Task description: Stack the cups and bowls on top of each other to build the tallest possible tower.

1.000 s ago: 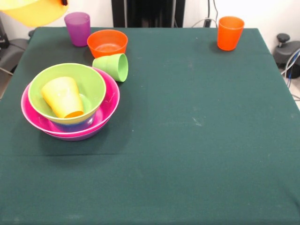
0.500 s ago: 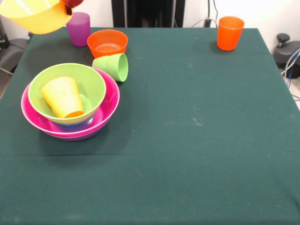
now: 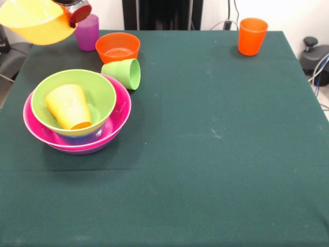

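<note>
Yellow bowl [image 3: 36, 21] aloft, apparently tool-held [image 3: 72, 10], no writing legible

Only the tip of the gripper [image 3: 71, 10] shows, at the top left corner of the front view, coming down from above the frame. What can be seen is a short silver metal part with a rounded red end, tilted so that the red end points down and to the right. It is raised well clear of the surface. It touches the rim of a yellow bowl [image 3: 37, 21], which hangs tilted in the air beside it, so the gripper is clamped on that rim. The rest of the arm lies outside the frame, and its pose cannot be told.
</note>
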You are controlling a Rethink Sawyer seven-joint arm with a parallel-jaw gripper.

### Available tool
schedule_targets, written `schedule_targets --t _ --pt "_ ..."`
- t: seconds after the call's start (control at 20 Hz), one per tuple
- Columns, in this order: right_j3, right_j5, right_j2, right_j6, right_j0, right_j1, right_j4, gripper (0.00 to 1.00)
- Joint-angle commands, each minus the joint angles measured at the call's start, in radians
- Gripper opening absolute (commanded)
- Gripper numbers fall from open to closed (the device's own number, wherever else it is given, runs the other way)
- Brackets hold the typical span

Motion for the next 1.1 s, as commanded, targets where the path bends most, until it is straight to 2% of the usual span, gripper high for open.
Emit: schedule_targets --t 0.05,0.55,0.85,1.1 --pt "-0.104 0.01 0.002 0.181 0.037 0.024 0.046 0.0" --pt "-0.113 0.056 -0.032 0.181 0.069 0.007 0.115 0.0" --pt "-0.126 0.069 -0.063 0.185 0.135 0.009 0.131 0.0" --pt "-0.143 0.076 -0.074 0.168 0.163 0.02 0.143 0.0"
